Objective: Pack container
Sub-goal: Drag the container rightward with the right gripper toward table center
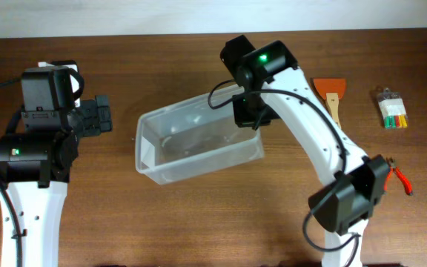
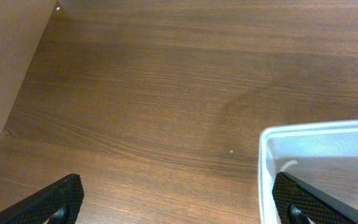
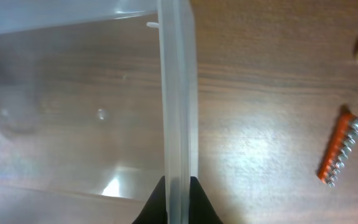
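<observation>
The container (image 1: 191,148) is set near the middle of the tabletop (image 1: 199,222), mouth up, with nothing made out inside through its clear walls. Its long axis is laid roughly left to right in the overhead view, skewed so that the right end is farther from the robot than the left. Whether it is flat on the wood or slightly lifted at one end cannot be told.

The thin wall at the right end is pinched by the right hand (image 1: 247,119); in the wrist view the fingers (image 3: 157,208) are seen shut on either side of the rim (image 3: 178,93). The left hand (image 1: 98,116) is held wide open with nothing in it, just beside the left end of the container (image 2: 316,162).

A scraper (image 1: 330,93), a small pack (image 1: 391,110) and red pliers (image 1: 400,178) are laid well apart to the right; an orange bit strip (image 3: 340,152) is seen near the gripped end.

Trouble is judged most likely from the one-sided grip: if the container is dragged or lifted, the soft wall could flex, the far end could swing, or the rim could slip free.
</observation>
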You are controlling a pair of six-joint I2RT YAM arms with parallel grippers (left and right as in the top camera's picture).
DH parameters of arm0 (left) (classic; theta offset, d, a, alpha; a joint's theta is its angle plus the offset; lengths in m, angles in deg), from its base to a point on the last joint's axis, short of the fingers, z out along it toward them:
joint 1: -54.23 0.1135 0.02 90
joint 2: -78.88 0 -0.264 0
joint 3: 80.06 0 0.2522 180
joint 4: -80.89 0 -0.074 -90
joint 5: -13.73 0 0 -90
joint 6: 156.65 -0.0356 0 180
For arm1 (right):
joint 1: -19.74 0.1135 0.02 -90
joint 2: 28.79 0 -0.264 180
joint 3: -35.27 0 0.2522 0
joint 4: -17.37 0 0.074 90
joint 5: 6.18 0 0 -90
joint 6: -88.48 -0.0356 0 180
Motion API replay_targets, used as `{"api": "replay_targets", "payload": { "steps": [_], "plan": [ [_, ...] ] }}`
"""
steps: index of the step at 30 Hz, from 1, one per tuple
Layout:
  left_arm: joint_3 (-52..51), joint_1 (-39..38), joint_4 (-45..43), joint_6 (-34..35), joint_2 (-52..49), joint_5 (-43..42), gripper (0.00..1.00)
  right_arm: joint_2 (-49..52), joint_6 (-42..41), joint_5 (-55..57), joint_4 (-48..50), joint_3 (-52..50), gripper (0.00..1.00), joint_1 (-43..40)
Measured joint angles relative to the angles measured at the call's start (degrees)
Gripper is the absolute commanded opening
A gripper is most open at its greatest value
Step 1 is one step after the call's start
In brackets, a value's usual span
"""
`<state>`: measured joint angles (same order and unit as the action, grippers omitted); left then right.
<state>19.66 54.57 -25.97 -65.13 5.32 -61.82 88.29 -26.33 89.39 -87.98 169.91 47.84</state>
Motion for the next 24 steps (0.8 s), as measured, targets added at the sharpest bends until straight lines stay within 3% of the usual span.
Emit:
{"api": "replay_targets", "payload": {
  "steps": [24],
  "plan": [
    [0.0,0.0,0.1,0.0,0.0,0.0,0.99,-4.3,-3.5,4.5,-3.1,-3.9,0.04,0.0]
  ]
}}
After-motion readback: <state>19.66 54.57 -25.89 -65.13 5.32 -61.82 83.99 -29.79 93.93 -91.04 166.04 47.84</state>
